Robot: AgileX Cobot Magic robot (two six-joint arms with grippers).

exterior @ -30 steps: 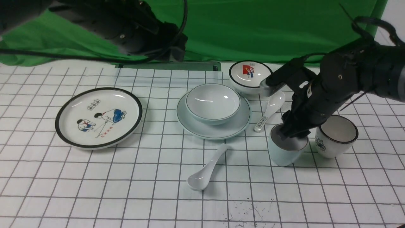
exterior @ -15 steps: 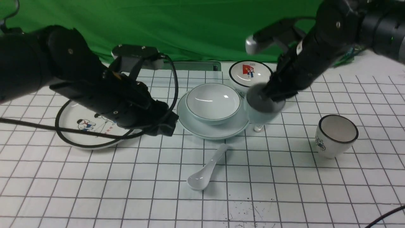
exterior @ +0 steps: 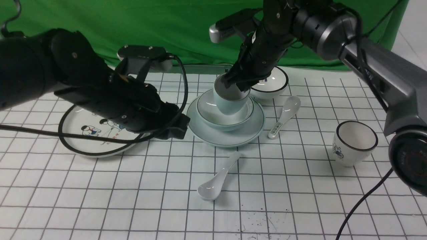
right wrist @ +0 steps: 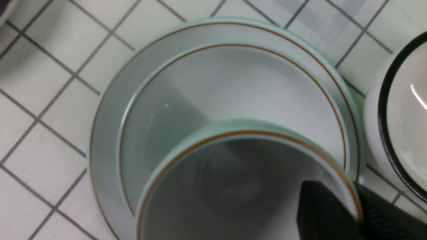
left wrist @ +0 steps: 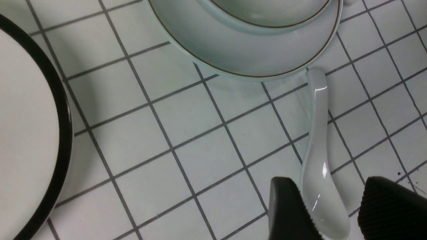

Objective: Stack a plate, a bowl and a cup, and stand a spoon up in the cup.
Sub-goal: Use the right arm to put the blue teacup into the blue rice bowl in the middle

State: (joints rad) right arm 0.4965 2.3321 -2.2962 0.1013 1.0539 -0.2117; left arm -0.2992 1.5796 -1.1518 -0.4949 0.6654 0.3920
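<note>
Spoon: lies nearest you on the grid, untouched, bowl end toward you, handle pointing at the plate; its turn comes after the cup.
Left gripper: beside the plate, jaws apart and empty; in its wrist view the spoon's bowl end shows between the fingertips, but you do not have hold of it.
Plate: sits flat on the table, carrying the bowl.
Bowl: upright on the plate, so you can count that layer as done.
Cup: over the bowl, mouth up and slightly tilted; you cannot tell whether its base touches yet.
Right gripper: jaws clamped on the cup's wall, one finger inside, one outside.
Step in hand: you are placing the cup in the bowl.
Next move: centre and level the cup, ease it down, and part the jaws only once it bears on the bowl.
</note>
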